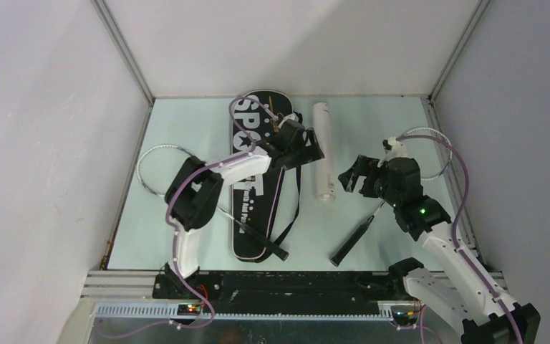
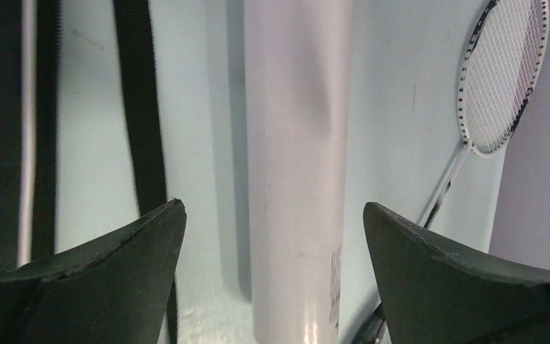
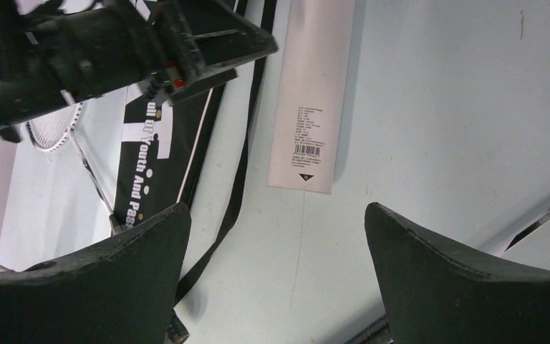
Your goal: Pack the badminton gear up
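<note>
Tube (image 1: 322, 152) lies on counter (image 1: 186, 236) beside bag (image 1: 258, 204), untouched. Left fingers (image 2: 114, 265) spread wide above it, empty; right fingers (image 3: 458, 272) open, empty. Advice: centre left fingers across tube's middle before closing.

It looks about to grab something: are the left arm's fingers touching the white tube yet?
Apart. The left wrist view shows the white tube lying between the open left fingers, with bare table visible on both sides of it.
</note>
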